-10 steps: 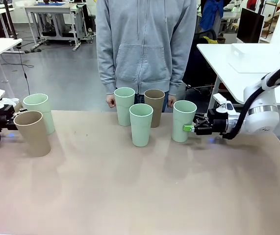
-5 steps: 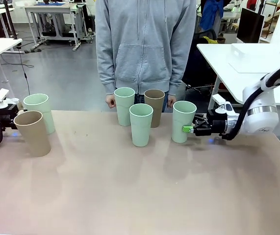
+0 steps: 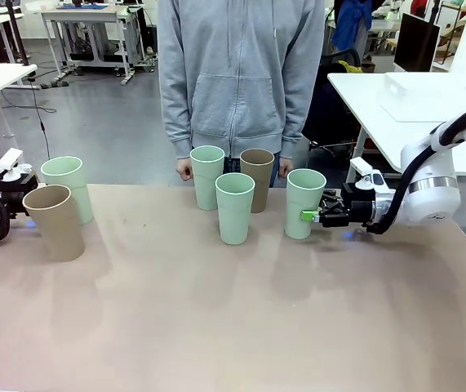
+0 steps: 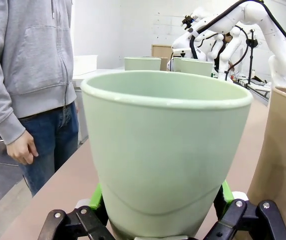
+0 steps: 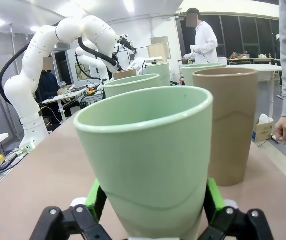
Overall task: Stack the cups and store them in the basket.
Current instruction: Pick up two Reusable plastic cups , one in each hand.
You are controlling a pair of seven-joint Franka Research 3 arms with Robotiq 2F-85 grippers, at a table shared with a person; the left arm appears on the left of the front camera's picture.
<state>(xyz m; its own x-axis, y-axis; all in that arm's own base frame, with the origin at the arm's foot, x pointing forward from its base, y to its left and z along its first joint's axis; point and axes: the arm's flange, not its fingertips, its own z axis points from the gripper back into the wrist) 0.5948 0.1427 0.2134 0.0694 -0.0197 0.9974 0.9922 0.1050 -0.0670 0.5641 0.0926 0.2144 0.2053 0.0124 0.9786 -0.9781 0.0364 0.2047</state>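
Several cups stand on the table. At the left, a mint cup (image 3: pixel 68 189) stands behind a tan cup (image 3: pixel 55 222). My left gripper (image 3: pixel 30 196) is open around the mint cup (image 4: pixel 165 150), its green pads (image 4: pixel 96 197) on either side of the lower wall, and the tan cup (image 4: pixel 280 160) is close beside it. At the right, my right gripper (image 3: pixel 310 215) is open around another mint cup (image 3: pixel 304 204), near its base (image 5: pixel 148 150). In the middle stand two mint cups (image 3: pixel 235 208) (image 3: pixel 207 175) and a tan cup (image 3: pixel 257 178). The basket is out of view.
A person in a grey hoodie stands at the far edge, hands (image 3: pixel 184 169) hanging just behind the middle cups. The near half of the table (image 3: pixel 233 327) is bare. A white side table (image 3: pixel 412 98) stands at the right.
The left gripper has crept right, and its mint cup has shifted a little right. The right gripper has barely moved, and its mint cup is practically where it was.
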